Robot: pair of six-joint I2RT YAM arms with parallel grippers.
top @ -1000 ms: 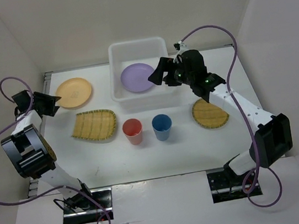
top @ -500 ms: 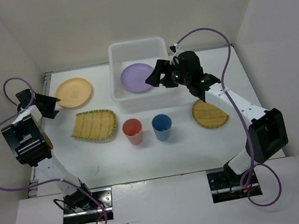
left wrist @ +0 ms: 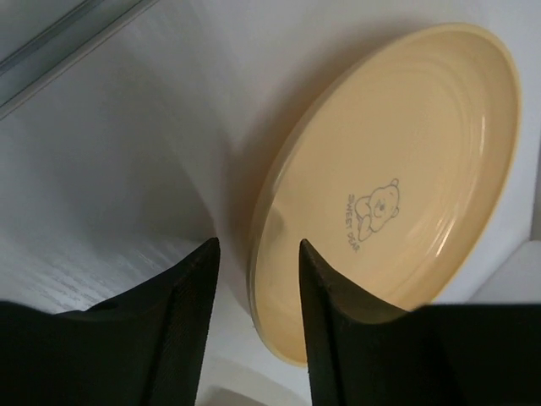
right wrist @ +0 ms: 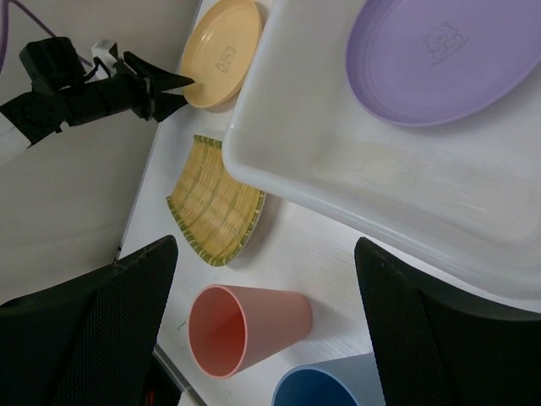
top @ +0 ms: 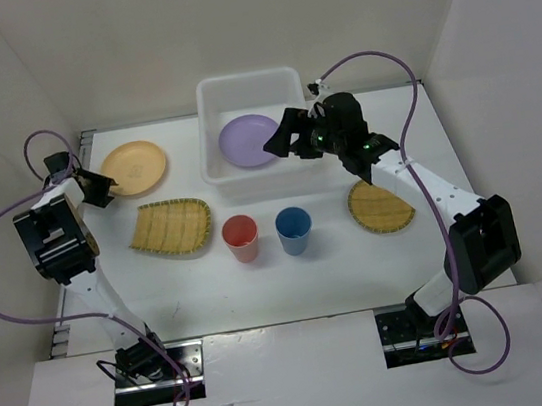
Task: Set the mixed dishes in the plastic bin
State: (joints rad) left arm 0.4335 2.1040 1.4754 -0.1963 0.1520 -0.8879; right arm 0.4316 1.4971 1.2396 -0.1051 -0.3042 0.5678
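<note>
The lilac plate (top: 249, 140) lies in the plastic bin (top: 244, 85). The orange-yellow plate (top: 135, 168) lies at the far left. My left gripper (top: 107, 187) is open at its left rim; in the left wrist view (left wrist: 256, 279) one finger is over the plate (left wrist: 397, 186) and the other outside it. The squarish tray (top: 173, 226), red cup (top: 240, 237), blue cup (top: 294, 228) and round tray (top: 380, 205) stand on the table. My right gripper (top: 280, 139) is wide open and empty above the bin's right front corner (right wrist: 264, 245).
In the right wrist view the bin's front wall (right wrist: 338, 178), the red cup (right wrist: 245, 328), the blue cup (right wrist: 330, 389) and the squarish tray (right wrist: 215, 211) show below. White walls enclose the table. A metal rail (left wrist: 59, 42) runs along the left edge.
My left gripper has swung in toward the orange-yellow plate's left rim. My right gripper shifted slightly left a second ago and has held still since.
</note>
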